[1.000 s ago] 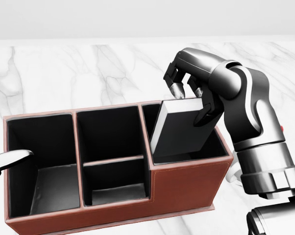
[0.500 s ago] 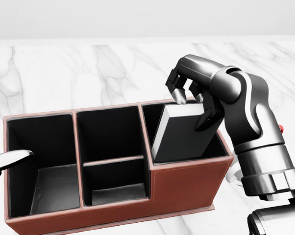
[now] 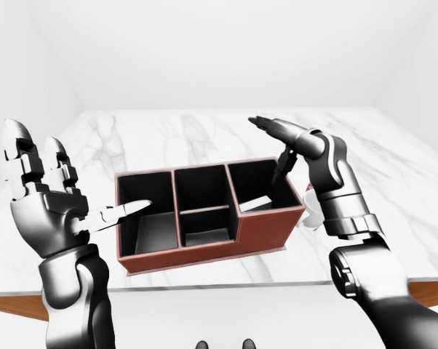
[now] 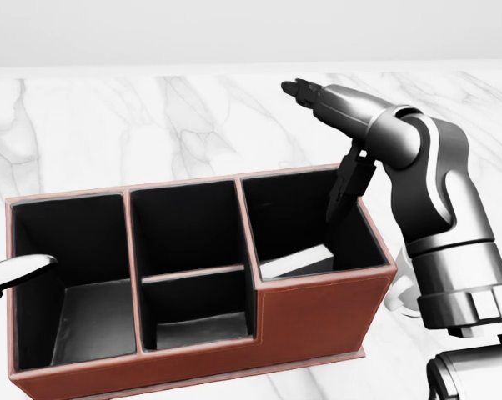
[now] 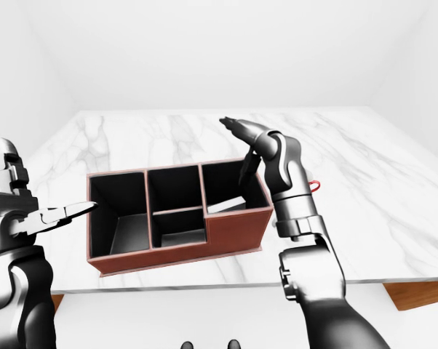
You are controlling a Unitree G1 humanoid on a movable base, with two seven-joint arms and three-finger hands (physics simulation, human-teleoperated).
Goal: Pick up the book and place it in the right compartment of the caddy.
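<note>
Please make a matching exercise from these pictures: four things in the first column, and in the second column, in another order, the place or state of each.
Column 1:
1. book
2. right hand
3. left hand
4. caddy

Column 2:
A. open, raised at the left of the left-eye view
B. standing on the marble table
C. lying low in the right compartment
D. fingers open, above the right compartment

Pairs: 1-C, 2-D, 3-A, 4-B

The robot's right hand (image 4: 338, 137) has spread open, and the dark white-edged book (image 4: 294, 264) now lies low inside the red-brown caddy's (image 4: 318, 321) right compartment.
</note>
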